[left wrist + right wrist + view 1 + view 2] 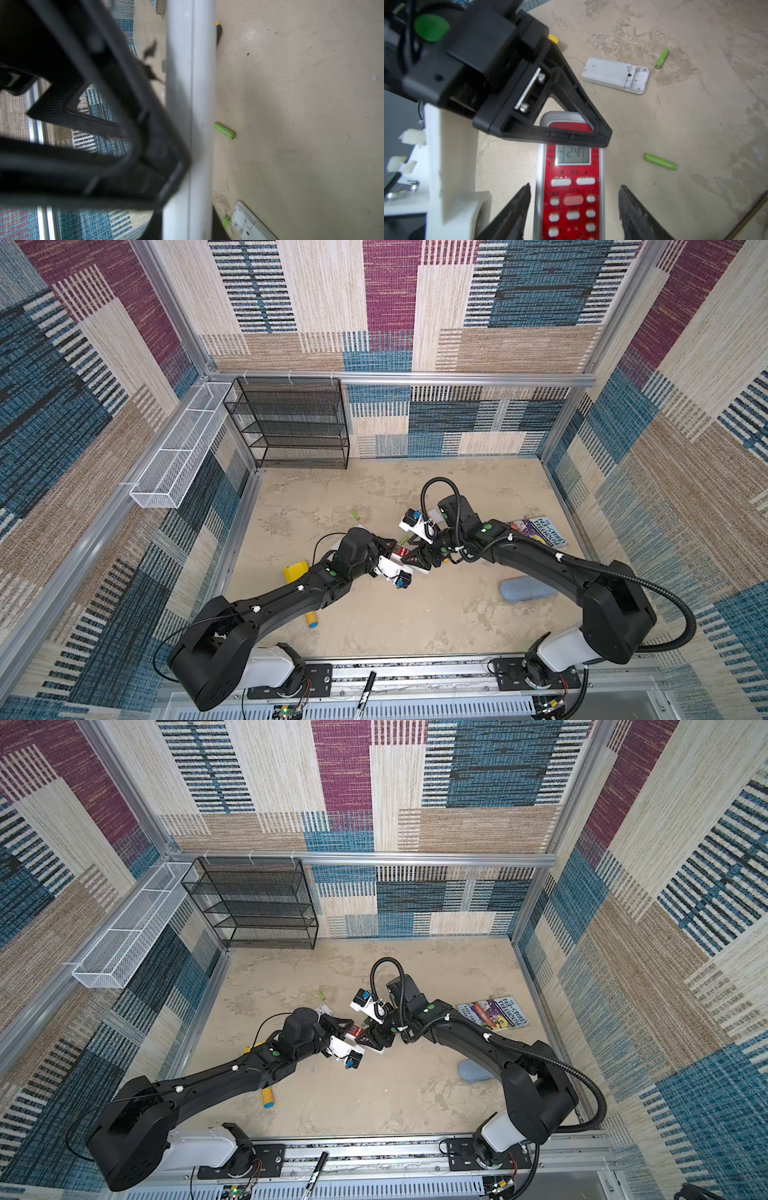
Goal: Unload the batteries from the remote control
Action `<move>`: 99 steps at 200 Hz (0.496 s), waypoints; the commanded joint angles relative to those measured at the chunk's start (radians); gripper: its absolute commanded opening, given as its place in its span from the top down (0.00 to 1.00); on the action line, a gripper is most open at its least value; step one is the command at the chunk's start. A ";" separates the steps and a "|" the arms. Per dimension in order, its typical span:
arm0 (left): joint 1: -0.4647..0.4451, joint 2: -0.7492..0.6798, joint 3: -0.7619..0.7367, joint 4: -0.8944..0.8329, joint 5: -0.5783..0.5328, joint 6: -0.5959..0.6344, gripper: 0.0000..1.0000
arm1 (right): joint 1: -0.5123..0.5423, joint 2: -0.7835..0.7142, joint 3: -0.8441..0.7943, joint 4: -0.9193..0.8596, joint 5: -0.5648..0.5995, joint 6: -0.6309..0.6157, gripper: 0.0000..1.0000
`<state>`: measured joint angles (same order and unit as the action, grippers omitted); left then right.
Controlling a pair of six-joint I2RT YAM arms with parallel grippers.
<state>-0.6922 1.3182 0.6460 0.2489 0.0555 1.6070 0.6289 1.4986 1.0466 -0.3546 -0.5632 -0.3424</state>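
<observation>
while the left gripper [591,136] is clamped on the display end of the red remote [572,207] — one finger flat across its face, the other, i take it, under the back where i can't see — the right gripper [574,188] stands let go, jaws spread either side of the button end with bare table [695,124] showing in both gaps. so the remote's long axis runs straight from one gripper to the other, each arm at its own end, and its face is up. that's what the coming move hangs on, i'd say: the battery door must be on the underside, turned away from both jaws, and no battery of this remote shows anywhere. it'll want rolling over about that long axis before a jaw can reach the cover. the left has the hold, and the right is free and nearest the lower half where such a door usually sits. off beyond, the white remote [614,75] lies back up with its bay open and bare. two batteries are out on the table: one green battery [660,161] beside the red remote, clear of the jaws, and the other green battery [662,58] just past the white remote's open end.
</observation>
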 commanded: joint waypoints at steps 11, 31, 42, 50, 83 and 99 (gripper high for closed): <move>0.000 -0.011 0.046 -0.172 0.005 -0.083 1.00 | -0.004 -0.044 -0.009 0.068 0.114 -0.009 0.26; 0.012 -0.013 0.104 -0.329 0.037 -0.158 1.00 | -0.011 -0.073 -0.018 0.063 0.223 -0.009 0.26; 0.028 -0.008 0.140 -0.421 0.074 -0.204 1.00 | -0.020 -0.094 -0.033 0.070 0.260 -0.010 0.26; 0.038 0.003 0.166 -0.481 0.090 -0.218 1.00 | -0.029 -0.115 -0.051 0.085 0.259 -0.013 0.26; 0.069 0.018 0.205 -0.566 0.110 -0.269 1.00 | -0.043 -0.209 -0.139 0.147 0.289 -0.027 0.28; 0.095 0.019 0.233 -0.626 0.153 -0.291 1.00 | -0.048 -0.247 -0.169 0.165 0.286 -0.028 0.28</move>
<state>-0.6247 1.3365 0.8436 -0.2497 0.1318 1.3933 0.5861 1.2949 0.9100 -0.2668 -0.3111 -0.3634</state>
